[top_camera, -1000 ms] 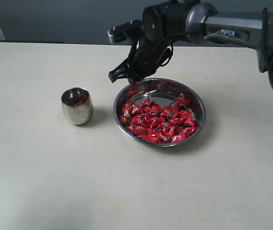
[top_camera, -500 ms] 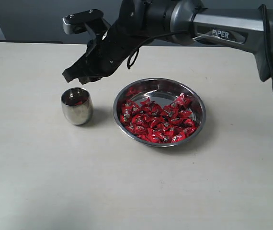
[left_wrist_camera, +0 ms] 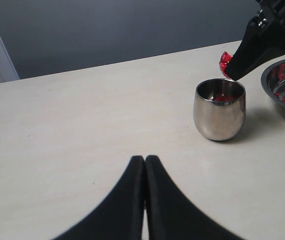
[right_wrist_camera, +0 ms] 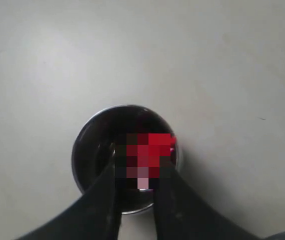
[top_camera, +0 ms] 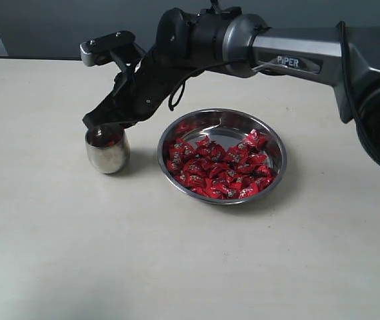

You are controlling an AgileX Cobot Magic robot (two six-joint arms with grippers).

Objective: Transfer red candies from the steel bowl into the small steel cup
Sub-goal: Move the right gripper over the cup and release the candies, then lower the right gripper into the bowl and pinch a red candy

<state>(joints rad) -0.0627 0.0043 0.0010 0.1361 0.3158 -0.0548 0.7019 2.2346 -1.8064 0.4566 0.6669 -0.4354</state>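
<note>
The small steel cup (top_camera: pixel 107 152) stands left of the steel bowl (top_camera: pixel 278 141), which holds a heap of red candies (top_camera: pixel 220 168). My right gripper (top_camera: pixel 107 124) has reached across and hangs just over the cup's mouth, shut on one red candy (left_wrist_camera: pixel 225 62). The right wrist view looks straight down past the held candy (right_wrist_camera: pixel 153 146) into the cup (right_wrist_camera: pixel 84 150). A red candy (left_wrist_camera: pixel 221 98) lies inside the cup. My left gripper (left_wrist_camera: pixel 145 160) is shut and empty, over the table some way from the cup (left_wrist_camera: pixel 219 116); the exterior view does not show it.
The bowl's rim (left_wrist_camera: pixel 278 96) sits close beside the cup. The right arm (top_camera: pixel 290 53) stretches above the back of the bowl. Pale bare tabletop (top_camera: pixel 110 253) lies in front of both vessels.
My right gripper has carried a candy leftward from above the bowl's back rim and come down to the cup's mouth. Cup and bowl have not moved.
</note>
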